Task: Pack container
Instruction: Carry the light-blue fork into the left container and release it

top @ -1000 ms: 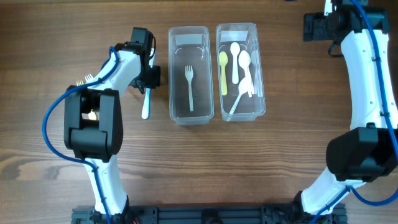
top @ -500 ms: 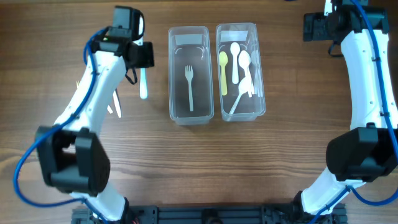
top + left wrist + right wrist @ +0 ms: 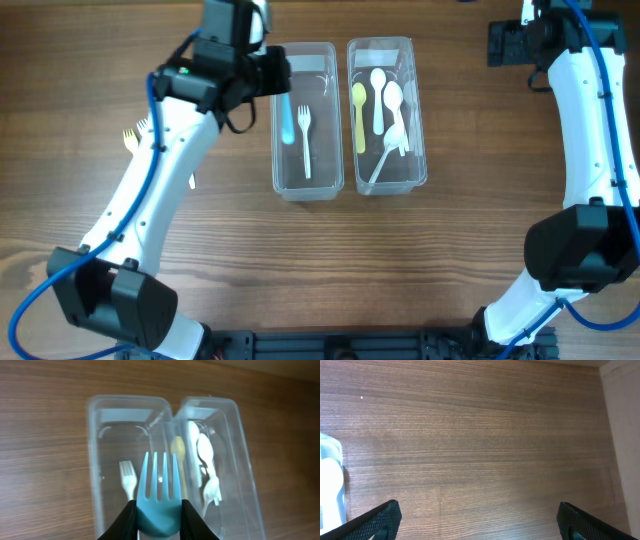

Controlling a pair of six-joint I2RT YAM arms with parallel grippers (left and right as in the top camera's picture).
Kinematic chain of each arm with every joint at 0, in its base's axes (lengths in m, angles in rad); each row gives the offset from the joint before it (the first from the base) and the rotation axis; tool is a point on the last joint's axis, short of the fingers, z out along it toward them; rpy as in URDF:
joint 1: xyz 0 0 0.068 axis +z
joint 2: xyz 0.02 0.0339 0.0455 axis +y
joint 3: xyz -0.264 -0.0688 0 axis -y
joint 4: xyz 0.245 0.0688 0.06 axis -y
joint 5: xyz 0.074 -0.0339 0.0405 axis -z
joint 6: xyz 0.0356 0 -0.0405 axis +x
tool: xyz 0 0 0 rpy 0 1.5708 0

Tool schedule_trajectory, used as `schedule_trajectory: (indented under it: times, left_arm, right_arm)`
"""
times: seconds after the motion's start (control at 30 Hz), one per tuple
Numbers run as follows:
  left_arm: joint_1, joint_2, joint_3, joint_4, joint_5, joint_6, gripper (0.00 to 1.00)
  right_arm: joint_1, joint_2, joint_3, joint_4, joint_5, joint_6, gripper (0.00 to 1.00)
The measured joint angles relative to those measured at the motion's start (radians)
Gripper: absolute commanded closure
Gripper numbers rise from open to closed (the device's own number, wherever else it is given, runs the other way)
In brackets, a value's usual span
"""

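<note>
Overhead — left pincer [image 3: 272,75] holds blue fork [image 3: 287,122] over left container [image 3: 277,150], beside white fork [image 3: 305,135]; spoons [image 3: 378,85] lie in right container [image 3: 422,120]. Left wrist — pincer clamped on blue fork. Right wrist — right pincer [image 3: 479,520] spread apart above bare desk [image 3: 470,435].

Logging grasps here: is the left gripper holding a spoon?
No, the left gripper is shut on a blue fork, its four tines plain to see.
</note>
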Motion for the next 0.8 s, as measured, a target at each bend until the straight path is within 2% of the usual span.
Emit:
schedule_trajectory:
  times: [0.17, 0.23, 0.3, 0.33, 0.4, 0.6, 0.8]
  left_arm:
    - [-0.054, 0.06, 0.0, 0.014, -0.012, -0.005, 0.83]
    - [-0.059, 0.113, 0.0, 0.02, -0.016, -0.008, 0.75]
    - [-0.058, 0.157, 0.0, 0.038, -0.018, -0.008, 0.63]
    - [-0.058, 0.187, 0.0, 0.049, -0.018, -0.013, 0.53]
    - [-0.058, 0.214, 0.0, 0.06, -0.021, -0.018, 0.45]
    - [-0.054, 0.216, 0.0, 0.08, -0.024, -0.022, 0.46]
    - [0.054, 0.14, 0.0, -0.04, -0.101, -0.021, 0.44]
  right_arm:
    - [0.0, 0.0, 0.0, 0.0, 0.0, 0.0, 0.0]
    - [0.0, 0.0, 0.0, 0.0, 0.0, 0.0, 0.0]
    - [0.0, 0.0, 0.0, 0.0, 0.0, 0.0, 0.0]
    - [0.0, 0.0, 0.0, 0.0, 0.0, 0.0, 0.0]
    - [0.0, 0.0, 0.0, 0.0, 0.0, 0.0, 0.0]
    - [0.0, 0.0, 0.0, 0.0, 0.0, 0.0, 0.0]
    - [0.0, 0.0, 0.0, 0.0, 0.0, 0.0, 0.0]
